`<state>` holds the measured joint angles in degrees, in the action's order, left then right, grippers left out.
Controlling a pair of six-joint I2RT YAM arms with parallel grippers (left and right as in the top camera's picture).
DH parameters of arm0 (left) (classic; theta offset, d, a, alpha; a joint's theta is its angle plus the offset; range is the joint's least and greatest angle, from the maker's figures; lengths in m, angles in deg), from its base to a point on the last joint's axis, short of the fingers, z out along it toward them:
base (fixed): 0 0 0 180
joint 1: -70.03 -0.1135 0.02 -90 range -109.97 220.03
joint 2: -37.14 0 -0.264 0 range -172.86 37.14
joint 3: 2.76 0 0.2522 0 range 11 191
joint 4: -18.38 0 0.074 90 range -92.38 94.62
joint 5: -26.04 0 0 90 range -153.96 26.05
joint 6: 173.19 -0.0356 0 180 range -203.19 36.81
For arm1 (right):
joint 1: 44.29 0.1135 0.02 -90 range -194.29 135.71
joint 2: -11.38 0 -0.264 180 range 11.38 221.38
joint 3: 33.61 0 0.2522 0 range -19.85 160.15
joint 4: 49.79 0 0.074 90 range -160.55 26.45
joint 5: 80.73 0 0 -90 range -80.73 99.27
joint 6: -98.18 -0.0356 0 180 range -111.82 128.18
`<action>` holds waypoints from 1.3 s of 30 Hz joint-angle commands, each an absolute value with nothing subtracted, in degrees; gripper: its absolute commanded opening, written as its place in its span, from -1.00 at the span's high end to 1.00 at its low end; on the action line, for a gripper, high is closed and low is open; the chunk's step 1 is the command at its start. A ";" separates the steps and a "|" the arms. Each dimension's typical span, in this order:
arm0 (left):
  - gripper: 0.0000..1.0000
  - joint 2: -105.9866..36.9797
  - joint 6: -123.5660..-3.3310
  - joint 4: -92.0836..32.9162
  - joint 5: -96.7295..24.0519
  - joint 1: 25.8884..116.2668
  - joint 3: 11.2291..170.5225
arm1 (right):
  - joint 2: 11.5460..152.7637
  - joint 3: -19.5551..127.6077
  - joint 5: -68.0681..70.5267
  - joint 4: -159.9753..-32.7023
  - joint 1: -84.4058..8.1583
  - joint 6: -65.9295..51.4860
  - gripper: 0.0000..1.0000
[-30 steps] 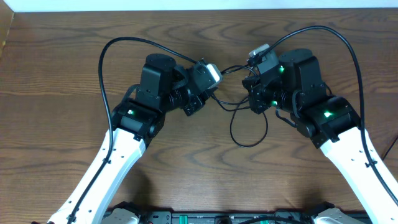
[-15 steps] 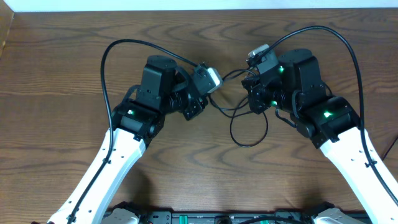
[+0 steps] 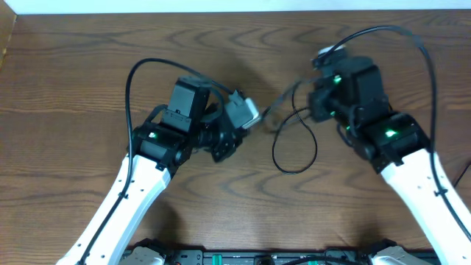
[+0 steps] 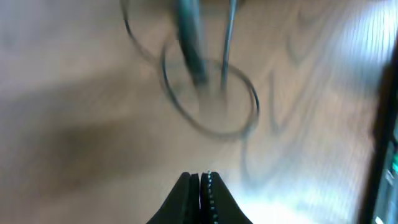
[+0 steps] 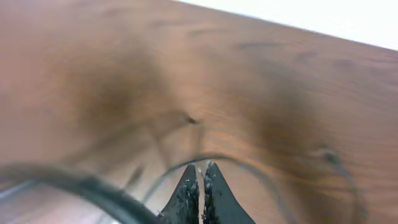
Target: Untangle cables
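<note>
Brown wood-grain table (image 3: 73, 66), with a white wall (image 3: 221, 6) along twelve o'clock. The cables (image 3: 274, 153) loop just three o'clock of centre. Left gripper (image 4: 200, 182) and right gripper (image 5: 200, 171) are both pinched closed; whether either holds a cable is unclear.

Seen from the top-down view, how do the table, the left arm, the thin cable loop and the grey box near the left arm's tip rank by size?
1. table
2. left arm
3. cable loop
4. grey box
The arm and box probably sit nearer the camera than the loop, so they may look larger than they are.
</note>
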<state>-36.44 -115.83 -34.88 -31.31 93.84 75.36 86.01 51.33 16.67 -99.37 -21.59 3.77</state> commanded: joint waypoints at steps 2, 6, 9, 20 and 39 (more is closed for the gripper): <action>0.85 -33.88 -115.76 -38.38 -36.56 93.25 75.03 | 85.27 52.11 24.91 -99.04 -28.32 -0.18 0.98; 0.85 -31.65 -115.76 -39.01 -38.96 93.25 75.03 | 85.27 52.11 19.56 -99.08 -30.90 -0.18 0.98; 0.83 -30.41 -115.74 -37.59 -38.94 93.25 75.03 | 85.27 52.11 13.35 -98.86 -31.27 -0.14 0.98; 0.35 -32.85 -115.76 -30.29 -38.94 93.25 75.03 | 85.09 52.11 -15.94 -95.41 -28.26 7.38 0.98; 0.11 -40.02 -115.72 -20.17 -38.90 93.25 75.03 | 84.00 52.11 -20.51 -94.69 -27.69 8.23 0.98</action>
<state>-39.59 -116.03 -21.03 -38.83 93.45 75.12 85.18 51.33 -18.82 -94.95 -27.97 7.40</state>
